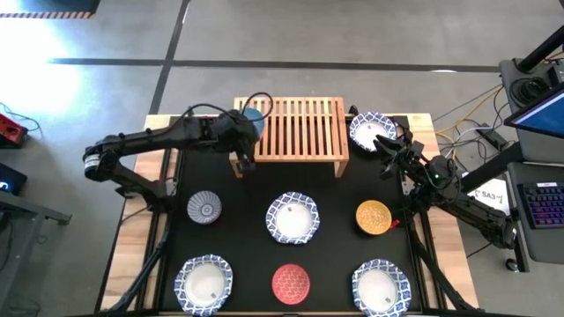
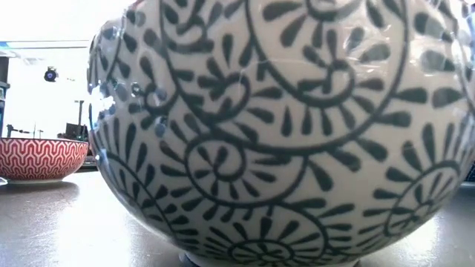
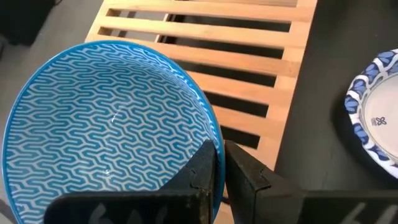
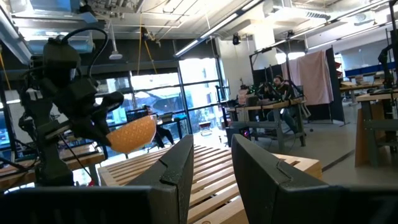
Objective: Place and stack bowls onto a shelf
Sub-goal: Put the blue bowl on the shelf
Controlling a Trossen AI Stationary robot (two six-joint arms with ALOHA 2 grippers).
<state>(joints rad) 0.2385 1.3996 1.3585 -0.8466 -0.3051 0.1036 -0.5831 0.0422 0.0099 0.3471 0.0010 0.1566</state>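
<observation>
Blue and zigzag-patterned, the small bowl (image 3: 106,124) hangs over the left end of the shelf (image 1: 300,128), its rim pinched between the jaws of the left gripper (image 3: 219,163). It is not yet resting on the slats. Below it on the dark surface (image 1: 242,260) sit the grey-blue bowl (image 1: 204,208) and a wide white bowl (image 1: 204,283). Moving right, another white bowl (image 1: 293,217) sits mid-surface with the red bowl (image 1: 291,282) in front of it. Then come the yellow bowl (image 1: 373,217) and a third white bowl (image 1: 381,286). The fourth white bowl (image 1: 371,130) stands just beside the shelf's right end, and the right gripper (image 4: 211,158) waits near it, jaws spread and empty.

The grip is on the rim alone, so the blue bowl could tilt or slip if released while still clear of the slats. It also hangs close to the shelf's left edge; set down there, it might tip off the side. Placing it further in would leave room for stacking.
</observation>
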